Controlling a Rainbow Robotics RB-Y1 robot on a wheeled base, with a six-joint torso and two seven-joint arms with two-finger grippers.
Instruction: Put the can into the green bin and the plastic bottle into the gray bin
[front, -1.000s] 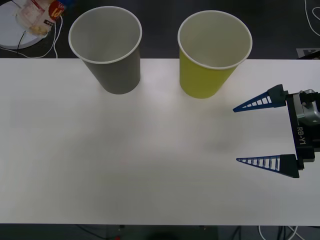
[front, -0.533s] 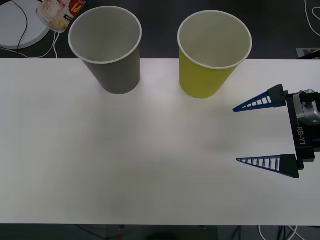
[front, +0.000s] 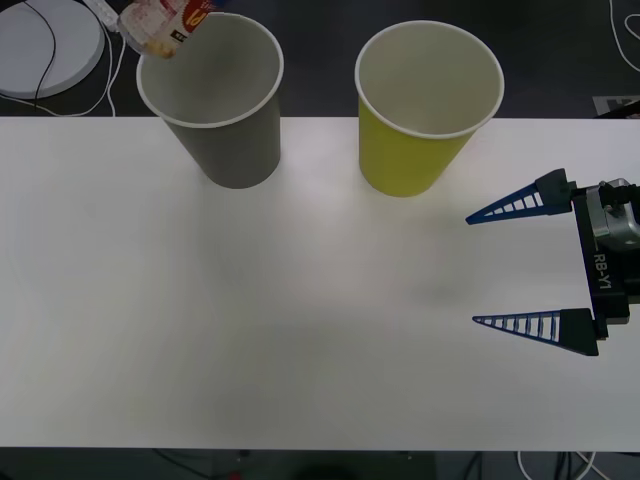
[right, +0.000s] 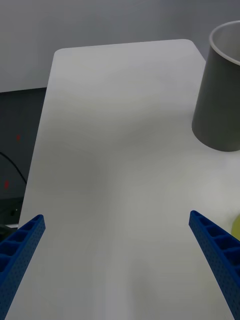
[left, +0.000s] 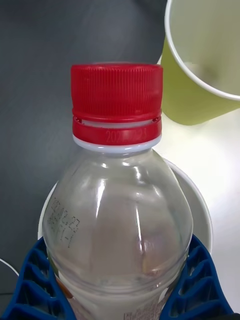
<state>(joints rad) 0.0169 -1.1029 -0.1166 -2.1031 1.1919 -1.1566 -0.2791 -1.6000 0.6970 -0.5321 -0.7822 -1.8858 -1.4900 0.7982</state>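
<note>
Carried rightward since a second ago, the plastic bottle (front: 160, 25) now hangs over the gray bin's (front: 225, 140) far-left rim, clamped by the left tool (left: 120, 285). Right tool (front: 510, 265) rests spread wide, right of the green bin (front: 410, 160).

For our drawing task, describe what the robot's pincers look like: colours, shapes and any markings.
The right pincer has two blue, ribbed, wedge-shaped fingers tapering to points, fixed to a black and grey wrist block marked RB-Y1 in white. The left pincer has the same blue fingers, built as an open lattice.
</note>
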